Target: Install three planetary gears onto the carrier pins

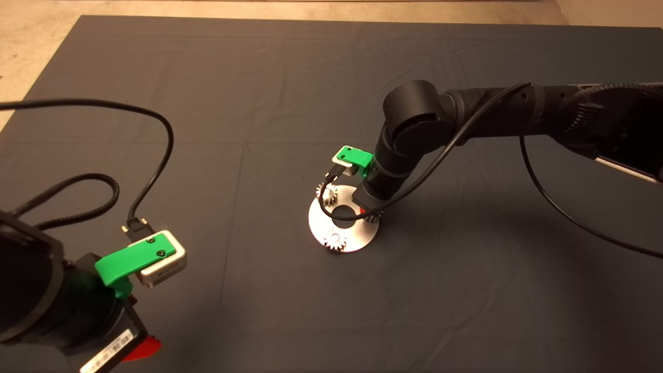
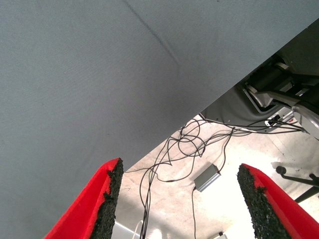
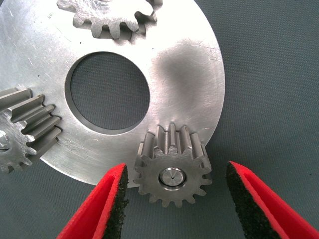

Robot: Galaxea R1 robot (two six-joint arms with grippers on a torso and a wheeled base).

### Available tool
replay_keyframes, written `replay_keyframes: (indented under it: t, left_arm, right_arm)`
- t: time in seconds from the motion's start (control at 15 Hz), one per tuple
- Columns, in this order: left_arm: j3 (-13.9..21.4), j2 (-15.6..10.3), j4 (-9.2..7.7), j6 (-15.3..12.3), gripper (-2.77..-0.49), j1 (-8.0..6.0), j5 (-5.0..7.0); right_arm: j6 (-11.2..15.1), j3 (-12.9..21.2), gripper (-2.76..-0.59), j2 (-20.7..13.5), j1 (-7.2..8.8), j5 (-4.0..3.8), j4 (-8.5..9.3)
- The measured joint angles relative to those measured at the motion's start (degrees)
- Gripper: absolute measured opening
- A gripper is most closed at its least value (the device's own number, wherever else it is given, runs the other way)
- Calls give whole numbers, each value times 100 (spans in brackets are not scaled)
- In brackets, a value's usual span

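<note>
The shiny silver disc [image 1: 357, 234] lies mid-mat; it also shows in the right wrist view [image 3: 184, 74]. All three planetary gears sit on it. One is at the far left [image 1: 327, 194], one at the near edge [image 1: 335, 241], and one at the right [image 1: 371, 218] is mostly hidden under my right gripper [image 1: 366, 208]. In the right wrist view this gear [image 3: 172, 172] sits on its carrier pin [image 3: 172, 177], whose top shows in the bore. My right gripper [image 3: 175, 170] is open astride it, pads not touching. The other two gears [image 3: 25, 129] [image 3: 112, 17] show there too. My left gripper [image 2: 179, 169] is open and empty, parked at the lower left [image 1: 141, 348].
The right arm's black cable [image 1: 331, 210] loops over the disc's centre hole. The left arm's cables [image 1: 150, 176] hang over the mat's left part. The left wrist view looks past the mat's edge [image 2: 164, 144] at floor cables [image 2: 189, 144].
</note>
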Motion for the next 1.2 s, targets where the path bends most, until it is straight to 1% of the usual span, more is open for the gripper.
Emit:
replay_keyframes:
  t: [0.2,0.27,0.33,0.4,0.47,0.53,0.6,0.67,0.8,0.87,1.0,1.13,1.2]
  left_arm:
    - [0,-13,0,0,-166,0,2]
    - [0,-13,0,0,-166,0,2]
    - [0,-11,0,0,-166,0,0]
    - [0,-13,0,0,-166,0,2]
    - [0,-10,0,0,-166,0,2]
    - [0,0,0,0,-166,0,2]
    - [0,24,0,0,-166,0,0]
    - [0,41,0,0,-166,0,0]
    - [0,161,0,-11,-166,0,5]
    - [0,289,0,-42,-166,0,2]
    - [-9,580,-2,-139,-166,0,0]
    - [-45,864,0,-291,-166,0,2]
    - [-50,993,-2,-344,-166,0,2]
  right_arm:
    - [0,2,-191,-1,0,0,5]
    - [0,2,-191,-1,1,0,24]
    - [0,32,-191,-20,6,2,92]
    - [7,110,-191,-65,39,2,275]
    - [68,248,-191,-127,119,-2,517]
    - [179,465,-191,-194,240,-16,735]
    - [310,661,-191,-232,341,-20,859]
    - [578,951,-191,-268,430,-17,1013]
    - [1229,1526,-191,-339,450,-17,1308]
    - [1580,1831,-191,-367,455,-17,1444]
    - [2169,2371,-191,-434,500,-20,1684]
    - [2707,2773,-191,-500,533,-20,1771]
    - [2878,2917,-191,-519,550,-22,1810]
